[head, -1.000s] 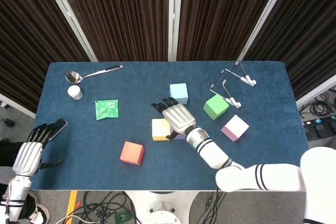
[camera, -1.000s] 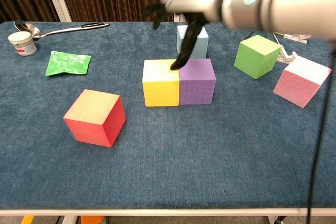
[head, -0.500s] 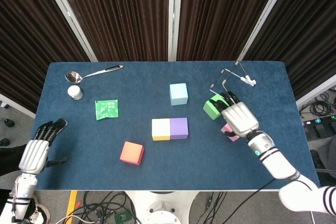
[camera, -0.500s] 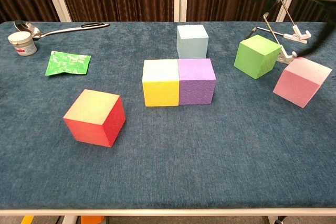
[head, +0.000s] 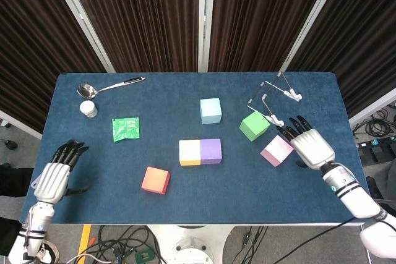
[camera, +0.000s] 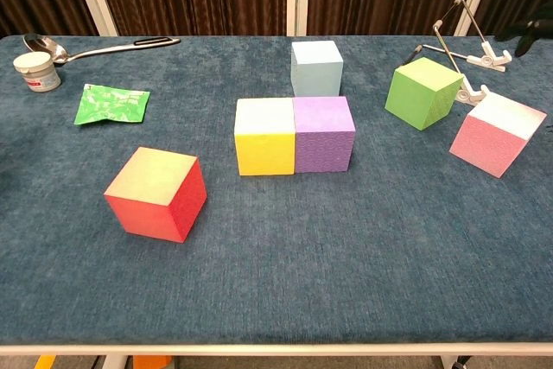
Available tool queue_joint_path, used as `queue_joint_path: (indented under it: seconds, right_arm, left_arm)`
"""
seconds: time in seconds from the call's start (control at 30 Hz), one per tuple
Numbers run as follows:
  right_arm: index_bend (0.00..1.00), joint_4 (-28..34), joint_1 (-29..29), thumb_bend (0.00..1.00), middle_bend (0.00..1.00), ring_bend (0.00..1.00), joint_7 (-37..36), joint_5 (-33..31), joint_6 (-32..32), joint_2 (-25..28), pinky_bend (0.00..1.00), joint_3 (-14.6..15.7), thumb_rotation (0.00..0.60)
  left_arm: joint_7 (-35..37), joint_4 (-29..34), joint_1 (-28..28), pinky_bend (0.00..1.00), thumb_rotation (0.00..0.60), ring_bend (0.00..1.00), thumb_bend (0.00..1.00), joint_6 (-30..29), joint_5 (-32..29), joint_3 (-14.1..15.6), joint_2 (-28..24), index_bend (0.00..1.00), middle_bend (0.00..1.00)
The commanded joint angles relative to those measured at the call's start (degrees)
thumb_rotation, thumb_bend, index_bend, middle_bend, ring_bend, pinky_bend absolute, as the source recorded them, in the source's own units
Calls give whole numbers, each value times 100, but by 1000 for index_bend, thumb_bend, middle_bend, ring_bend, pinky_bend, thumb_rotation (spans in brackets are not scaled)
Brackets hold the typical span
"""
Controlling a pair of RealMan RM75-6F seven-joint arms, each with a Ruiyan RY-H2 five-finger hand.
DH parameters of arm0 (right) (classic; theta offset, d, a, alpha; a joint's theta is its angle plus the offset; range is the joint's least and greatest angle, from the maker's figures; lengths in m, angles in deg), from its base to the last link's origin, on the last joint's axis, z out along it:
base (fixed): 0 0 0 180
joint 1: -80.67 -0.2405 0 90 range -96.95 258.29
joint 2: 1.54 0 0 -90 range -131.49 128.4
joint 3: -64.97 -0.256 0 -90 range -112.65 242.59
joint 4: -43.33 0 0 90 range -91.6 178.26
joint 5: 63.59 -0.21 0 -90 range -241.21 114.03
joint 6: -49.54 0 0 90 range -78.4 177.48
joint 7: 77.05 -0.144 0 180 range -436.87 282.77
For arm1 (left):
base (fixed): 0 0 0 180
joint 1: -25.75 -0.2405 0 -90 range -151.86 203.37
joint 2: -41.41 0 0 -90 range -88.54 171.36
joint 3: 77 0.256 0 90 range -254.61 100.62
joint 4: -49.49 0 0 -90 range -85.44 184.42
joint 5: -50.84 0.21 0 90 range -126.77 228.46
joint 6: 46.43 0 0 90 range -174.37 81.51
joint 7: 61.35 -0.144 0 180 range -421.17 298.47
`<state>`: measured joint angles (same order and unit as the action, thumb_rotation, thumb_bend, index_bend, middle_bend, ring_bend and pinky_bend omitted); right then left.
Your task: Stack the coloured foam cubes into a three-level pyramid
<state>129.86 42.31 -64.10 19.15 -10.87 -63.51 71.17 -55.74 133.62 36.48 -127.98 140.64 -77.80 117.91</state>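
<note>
Since a second ago the right hand point(head: 311, 146) has left the yellow cube point(head: 189, 152) and hovers spread beside the pink cube point(head: 276, 150); left hand point(head: 54, 177) spread, idle. Chest view: yellow touches purple cube point(camera: 323, 133); red cube point(camera: 156, 193) apart. Nothing stacked yet.
</note>
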Motion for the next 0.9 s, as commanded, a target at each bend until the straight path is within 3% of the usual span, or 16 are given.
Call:
queue_joint_path:
  seconds: [0.03, 0.2, 0.7, 0.8, 0.9]
  right_arm:
    - [0, -199, -56, 0, 194, 0, -125, 185, 205, -157, 0, -23, 600]
    - [0, -303, -214, 0, 199, 0, -94, 310, 661, -207, 0, -24, 600]
    - [0, -432, -287, 23, 229, 0, 85, 309, 1023, -472, 0, -250, 600]
    - [0, -487, -269, 37, 289, 0, 128, 267, 1041, -530, 0, -295, 600]
    - [0, -515, -234, 85, 414, 2, 197, 218, 1019, -559, 0, -342, 600]
  left_arm:
    - [-19, 13, -6, 73, 600, 0, 0, 10, -21, 6, 1, 146, 87]
    - [-44, 36, -7, 73, 600, 0, 0, 25, -46, 13, -25, 146, 87]
    - [35, -39, -8, 73, 600, 0, 0, -1, -43, 26, 35, 146, 87]
    - [48, -59, -18, 73, 600, 0, 0, -5, -46, 38, 49, 146, 87]
    - [58, -75, -24, 73, 600, 0, 0, -11, -52, 41, 51, 146, 87]
